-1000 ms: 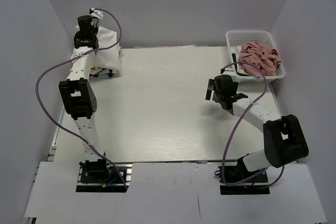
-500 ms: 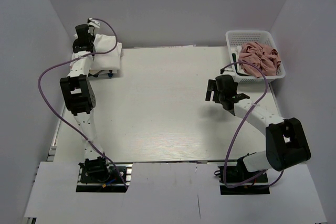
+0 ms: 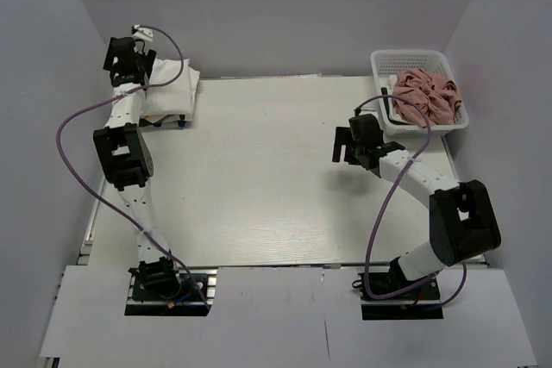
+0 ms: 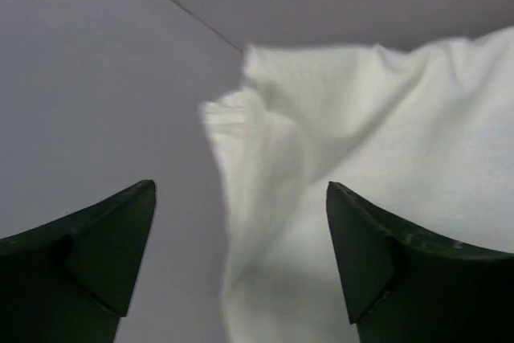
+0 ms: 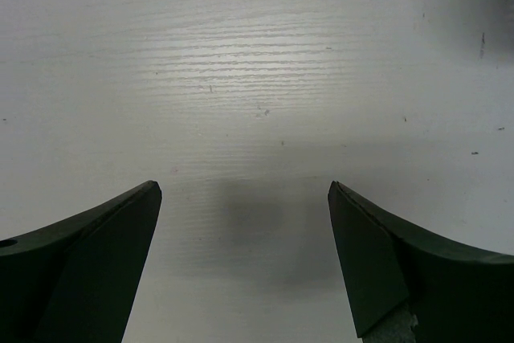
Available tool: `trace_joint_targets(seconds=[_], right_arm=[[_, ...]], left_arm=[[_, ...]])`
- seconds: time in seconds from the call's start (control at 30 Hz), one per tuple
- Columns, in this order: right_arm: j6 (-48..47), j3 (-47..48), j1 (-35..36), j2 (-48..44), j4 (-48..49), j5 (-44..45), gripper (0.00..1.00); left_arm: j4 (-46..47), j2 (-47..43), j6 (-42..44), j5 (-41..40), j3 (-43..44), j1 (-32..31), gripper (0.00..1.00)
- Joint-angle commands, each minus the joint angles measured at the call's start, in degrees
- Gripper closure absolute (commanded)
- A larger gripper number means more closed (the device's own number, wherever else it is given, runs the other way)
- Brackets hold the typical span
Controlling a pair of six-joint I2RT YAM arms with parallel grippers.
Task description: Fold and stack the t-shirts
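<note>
Left claw (image 4: 239, 190) wide open, holding nothing, up at the far left corner just beside the pile of white t-shirts (image 3: 172, 84), white cloth right ahead of its fingers in the wrist view. Right claw (image 5: 245, 186) wide open and empty too, hovering over bare worktop (image 3: 259, 196) on the right side. Pink t-shirt (image 3: 424, 96) lies crumpled in the white basket (image 3: 410, 55) at the far right corner
</note>
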Motion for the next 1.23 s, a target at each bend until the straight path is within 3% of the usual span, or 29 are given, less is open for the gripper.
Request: trace_joint_targets(seconds=[0.0, 0.17, 0.33, 0.47, 0.53, 0.57, 0.6, 0.63, 0.7, 0.73, 0.77, 0.87, 1.0, 1.1, 1.2], right_arm=[[-0.4, 3.1, 0.2, -0.8, -0.7, -2.1, 0.10], [0.2, 0.0, 0.1, -5.7, 1.0, -2.6, 0.10], [1.4, -5.7, 0.0, -13.8, 5.3, -3.9, 0.10], [5.1, -12.1, 0.3, -22.3, 8.4, -5.1, 0.10], [6.5, -14.4, 0.2, -24.2, 13.6, -6.5, 0.10], [7.2, -17.4, 0.1, -25.2, 14.5, -7.5, 0.10], [7.8, -18.4, 0.1, -27.7, 16.4, -7.4, 0.10], [8.2, -19.8, 0.1, -28.3, 18.1, -6.0, 0.10], [8.7, -20.4, 0.2, -30.5, 18.1, -3.3, 0.10], [8.8, -20.3, 0.2, -31.5, 17.0, -2.6, 0.10], [8.7, -20.2, 0.2, -32.0, 16.4, -1.4, 0.10], [9.6, -21.5, 0.2, -33.8, 14.9, -0.6, 0.10], [12.6, -25.0, 0.1, -35.6, 16.5, -2.3, 0.10], [14.1, -28.7, 0.2, -37.5, 19.8, -1.7, 0.10], [13.8, -29.6, 0.2, -38.6, 20.8, -1.4, 0.10]], left_arm=[[2.7, -3.1, -2.2, -1.3, 2.5, 0.4, 0.00], [4.0, -7.5, -4.7, -4.6, -4.2, -0.9, 0.00], [-5.5, -16.3, -15.7, 1.9, -7.9, -2.1, 0.00], [-12.4, -24.1, -33.8, 10.7, -10.4, -3.3, 0.00], [-12.4, -27.9, -42.4, 15.9, -16.1, -4.0, 0.00], [-12.4, -31.4, -51.3, 23.3, -18.4, -5.0, 0.00], [-11.2, -33.2, -55.9, 27.3, -21.5, -6.3, 0.00], [-5.5, -35.3, -59.7, 35.1, -30.5, -7.2, 0.00], [5.1, -43.8, -67.4, 37.1, -42.6, -12.2, 0.00], [13.3, -46.5, -68.7, 36.4, -53.1, -14.1, 0.00], [13.9, -48.7, -68.7, 35.6, -56.6, -15.7, 0.00], [5.8, -55.6, -69.3, 31.6, -64.1, -21.2, 0.00], [4.2, -67.6, -70.5, 29.8, -78.6, -26.4, 0.00], [1.7, -75.1, -71.2, 28.6, -82.4, -27.7, 0.00], [-3.0, -77.3, -69.4, 24.8, -80.5, -28.2, 0.00]])
